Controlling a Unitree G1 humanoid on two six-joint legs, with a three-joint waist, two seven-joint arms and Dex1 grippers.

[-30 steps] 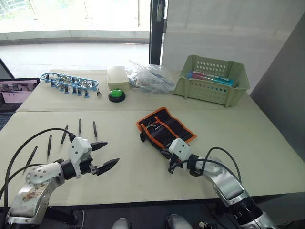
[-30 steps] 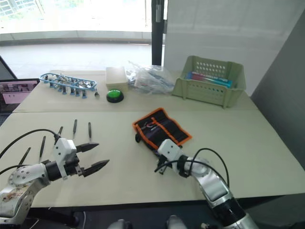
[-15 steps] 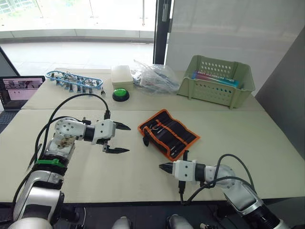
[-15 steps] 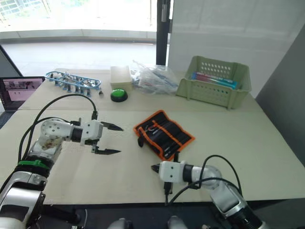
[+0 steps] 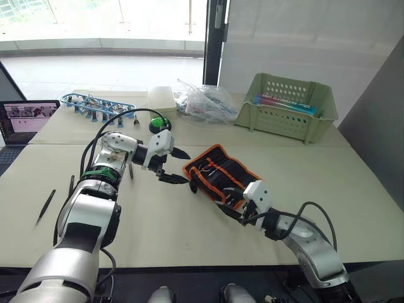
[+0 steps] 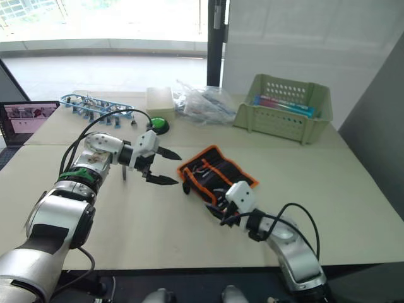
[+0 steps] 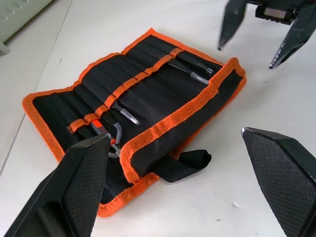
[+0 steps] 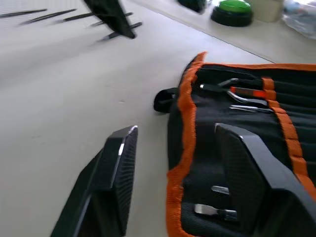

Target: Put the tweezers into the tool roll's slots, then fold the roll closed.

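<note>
Two grippers are seen open beside the tool roll (image 5: 221, 177), which lies unrolled mid-table: left gripper (image 5: 178, 166) just off its strap end, right gripper (image 5: 231, 203) at its near edge, w/ tweezers (image 5: 47, 205) well left of it.

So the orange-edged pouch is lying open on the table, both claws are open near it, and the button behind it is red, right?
Not quite: the button is green, as the left eye view shows. The rest holds: the pouch lies open, with the left claw and right claw open near it.
</note>
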